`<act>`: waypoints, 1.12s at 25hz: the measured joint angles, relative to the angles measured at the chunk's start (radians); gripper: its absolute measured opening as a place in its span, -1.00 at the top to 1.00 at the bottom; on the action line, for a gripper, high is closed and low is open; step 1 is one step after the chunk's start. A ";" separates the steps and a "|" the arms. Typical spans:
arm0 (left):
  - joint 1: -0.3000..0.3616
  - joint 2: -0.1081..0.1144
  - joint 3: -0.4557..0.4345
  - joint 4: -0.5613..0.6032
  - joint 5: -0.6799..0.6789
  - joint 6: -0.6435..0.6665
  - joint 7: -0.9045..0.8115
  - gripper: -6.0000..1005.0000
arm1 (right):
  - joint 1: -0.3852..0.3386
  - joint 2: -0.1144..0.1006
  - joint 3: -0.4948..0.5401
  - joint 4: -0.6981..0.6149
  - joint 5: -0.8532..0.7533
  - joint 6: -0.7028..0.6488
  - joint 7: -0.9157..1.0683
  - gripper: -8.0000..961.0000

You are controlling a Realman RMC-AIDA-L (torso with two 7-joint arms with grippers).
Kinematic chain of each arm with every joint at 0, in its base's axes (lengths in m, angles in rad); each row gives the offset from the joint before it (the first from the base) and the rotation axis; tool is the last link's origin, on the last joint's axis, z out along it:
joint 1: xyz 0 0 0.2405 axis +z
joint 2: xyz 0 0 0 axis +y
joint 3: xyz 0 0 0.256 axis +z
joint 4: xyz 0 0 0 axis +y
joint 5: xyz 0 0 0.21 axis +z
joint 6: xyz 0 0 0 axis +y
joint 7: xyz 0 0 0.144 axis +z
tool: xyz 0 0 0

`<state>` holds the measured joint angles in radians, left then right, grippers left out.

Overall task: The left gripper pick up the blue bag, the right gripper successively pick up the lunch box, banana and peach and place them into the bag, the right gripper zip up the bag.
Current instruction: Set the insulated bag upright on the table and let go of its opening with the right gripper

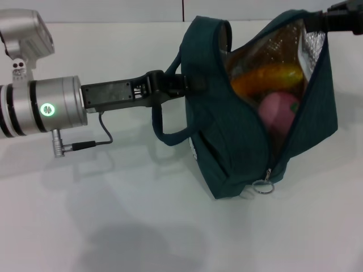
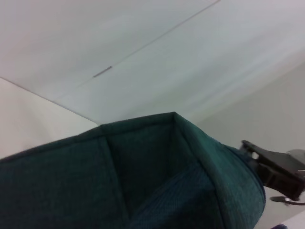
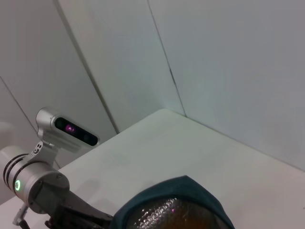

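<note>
The blue bag point(image 1: 227, 141) hangs open above the white table. Its foil lining shows, with the banana point(image 1: 266, 76) and the peach point(image 1: 279, 110) inside. The lunch box is hidden. The metal ring zipper pull point(image 1: 262, 186) hangs at the low end of the opening. My left gripper point(image 1: 182, 85) reaches in from the left and is shut on the bag's side fabric, holding the bag up. My right gripper point(image 1: 334, 18) is at the top right corner, against the bag's upper edge. The bag also shows in the left wrist view point(image 2: 143, 181) and the right wrist view point(image 3: 176, 200).
The white table point(image 1: 113, 215) spreads below the bag. The left arm's silver segment with the green ring light point(image 1: 48, 109) and a loose cable point(image 1: 93, 141) are at the left. A wall stands behind the table.
</note>
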<state>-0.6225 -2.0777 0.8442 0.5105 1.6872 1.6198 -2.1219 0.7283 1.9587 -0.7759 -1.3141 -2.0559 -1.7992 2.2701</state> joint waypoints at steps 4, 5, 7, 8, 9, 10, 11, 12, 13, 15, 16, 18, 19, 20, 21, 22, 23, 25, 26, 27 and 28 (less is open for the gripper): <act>0.005 0.003 0.005 0.001 0.008 0.005 -0.017 0.86 | 0.008 0.000 -0.006 0.047 0.002 0.003 -0.020 0.74; 0.008 0.004 0.005 0.001 0.009 0.005 -0.020 0.86 | 0.012 0.000 -0.006 0.061 0.002 0.004 -0.024 0.74; 0.017 0.005 0.005 0.001 0.009 0.005 -0.027 0.86 | 0.025 -0.002 -0.006 0.098 0.003 0.005 -0.035 0.73; 0.023 0.004 0.006 0.004 0.009 0.005 -0.030 0.86 | 0.031 -0.003 -0.006 0.112 0.003 0.006 -0.040 0.72; 0.028 0.005 0.006 0.004 0.009 0.003 -0.032 0.86 | 0.036 -0.003 -0.006 0.124 0.003 0.006 -0.045 0.72; 0.033 0.006 0.005 0.004 0.009 0.000 -0.032 0.86 | 0.043 -0.004 -0.007 0.135 0.002 0.008 -0.049 0.71; 0.037 0.007 0.004 0.003 0.009 -0.003 -0.032 0.86 | 0.049 -0.004 -0.007 0.149 0.000 0.011 -0.052 0.71; 0.040 0.008 0.002 0.002 0.009 -0.005 -0.032 0.86 | 0.054 -0.005 -0.008 0.163 -0.002 0.015 -0.056 0.70; 0.042 0.008 0.001 0.002 0.009 -0.006 -0.032 0.86 | 0.056 -0.006 -0.008 0.172 -0.003 0.021 -0.060 0.70; 0.043 0.007 0.001 0.002 0.009 -0.006 -0.032 0.86 | 0.058 -0.007 -0.008 0.195 0.000 0.036 -0.085 0.69; 0.043 0.006 0.000 0.001 0.009 -0.006 -0.032 0.86 | 0.058 -0.007 -0.009 0.201 0.002 0.041 -0.100 0.68; 0.044 0.004 0.001 -0.003 0.009 -0.006 -0.032 0.86 | 0.058 -0.005 -0.011 0.215 0.003 0.052 -0.128 0.67; 0.044 0.003 0.001 -0.004 0.009 -0.006 -0.032 0.86 | 0.058 -0.004 -0.012 0.221 0.003 0.055 -0.136 0.67; 0.044 0.002 0.000 -0.005 0.009 -0.006 -0.032 0.86 | 0.057 -0.003 -0.013 0.227 0.002 0.059 -0.144 0.66; 0.044 0.001 0.000 -0.006 0.009 -0.006 -0.032 0.86 | 0.055 -0.003 -0.013 0.234 0.001 0.062 -0.156 0.66; 0.045 0.001 0.000 -0.006 0.009 -0.006 -0.032 0.86 | 0.053 -0.003 -0.013 0.239 0.001 0.063 -0.165 0.65; 0.046 0.001 0.000 -0.006 0.009 -0.006 -0.032 0.86 | 0.051 -0.003 -0.013 0.243 0.002 0.063 -0.175 0.65; 0.050 0.001 0.000 -0.006 0.009 -0.006 -0.032 0.86 | 0.047 -0.003 -0.011 0.248 0.006 0.063 -0.190 0.64; 0.053 0.001 -0.001 -0.006 0.009 -0.006 -0.032 0.86 | 0.045 -0.002 -0.008 0.248 0.006 0.063 -0.197 0.64; 0.055 0.001 -0.001 -0.006 0.009 -0.007 -0.032 0.86 | 0.043 -0.002 -0.007 0.249 0.007 0.062 -0.202 0.63; 0.056 0.001 -0.001 -0.006 0.009 -0.007 -0.032 0.86 | 0.038 0.000 -0.005 0.247 0.009 0.060 -0.207 0.63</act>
<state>-0.5666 -2.0770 0.8435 0.5046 1.6966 1.6129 -2.1535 0.7660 1.9583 -0.7809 -1.0669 -2.0470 -1.7388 2.0632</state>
